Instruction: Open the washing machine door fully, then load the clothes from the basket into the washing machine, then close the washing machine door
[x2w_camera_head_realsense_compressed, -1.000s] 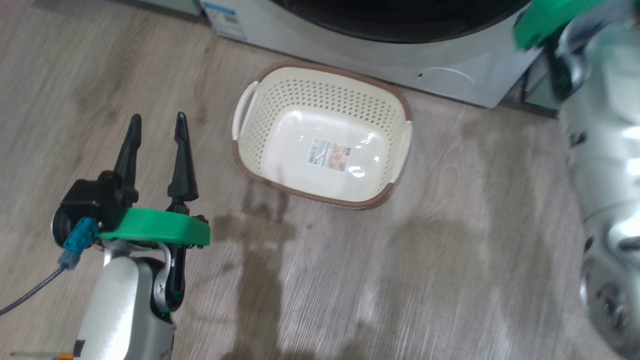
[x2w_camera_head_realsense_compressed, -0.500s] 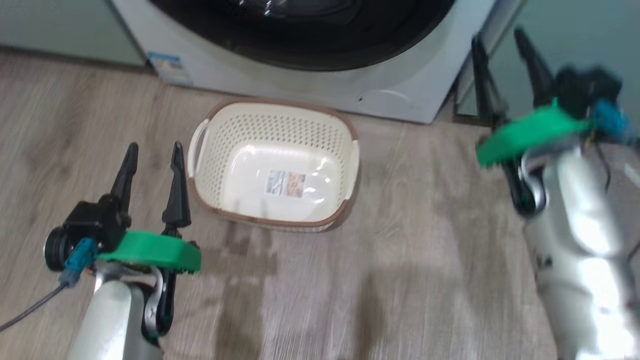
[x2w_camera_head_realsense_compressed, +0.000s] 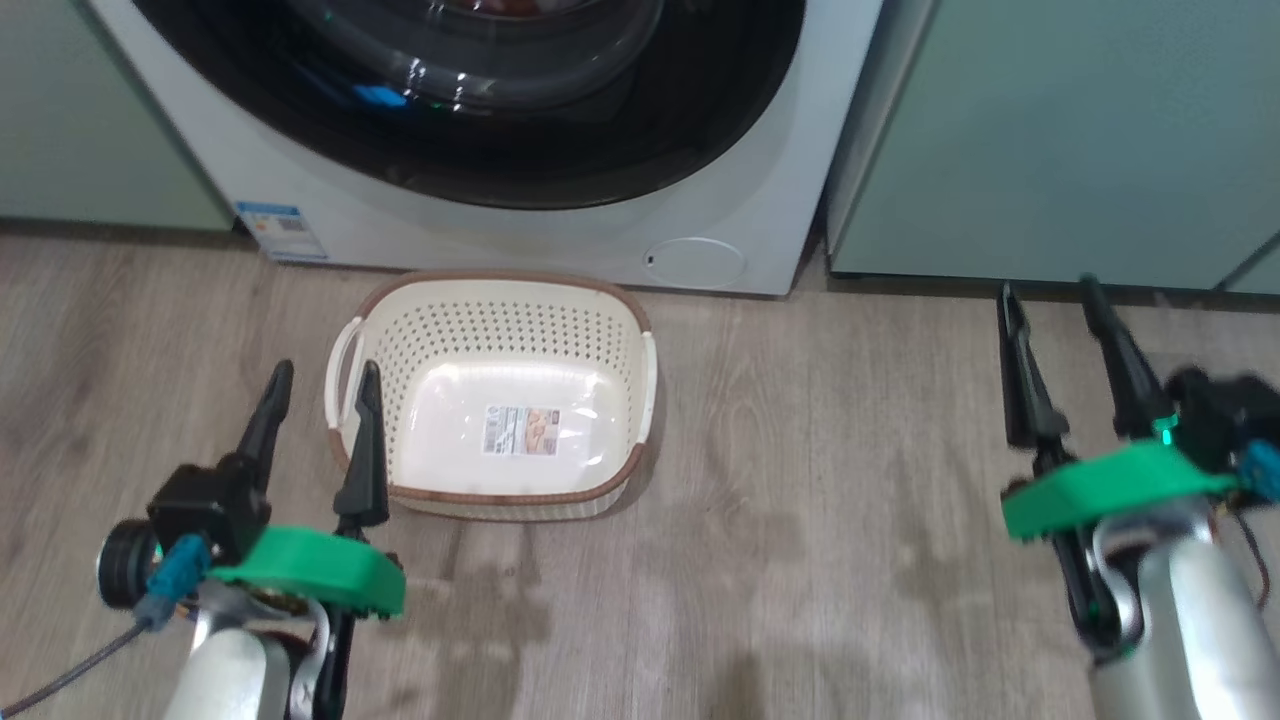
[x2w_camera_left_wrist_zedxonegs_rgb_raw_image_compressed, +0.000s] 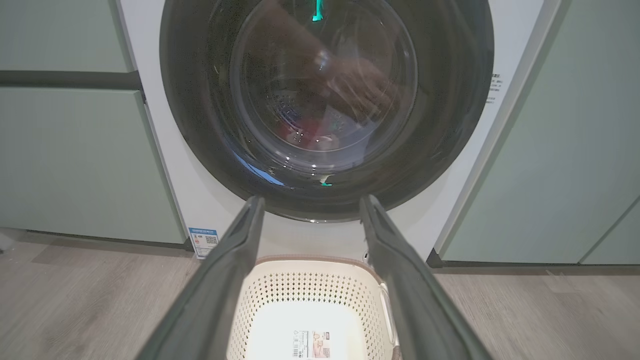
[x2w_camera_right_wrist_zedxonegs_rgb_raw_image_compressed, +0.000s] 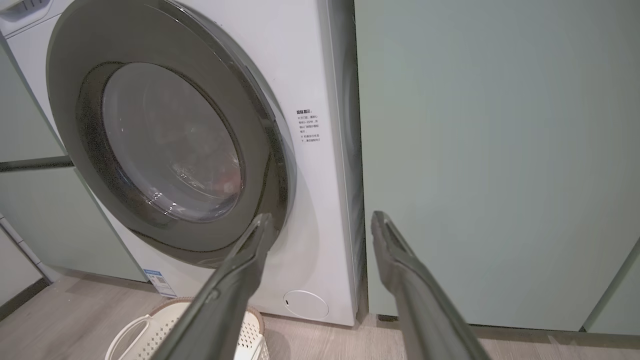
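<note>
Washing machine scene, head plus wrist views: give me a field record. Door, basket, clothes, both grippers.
door: large round black-rimmed glass door, shut on the white front-loading washing machine
basket: small cream perforated plastic basket, empty, on the floor before the machine
clothes: red fabric dimly visible behind the door
left gripper: open, empty, by the basket's left side
right gripper: open, empty, before the pale green cabinet

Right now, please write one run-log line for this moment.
door: shut | basket: empty | clothes: behind door | left tool: open | right tool: open
</note>
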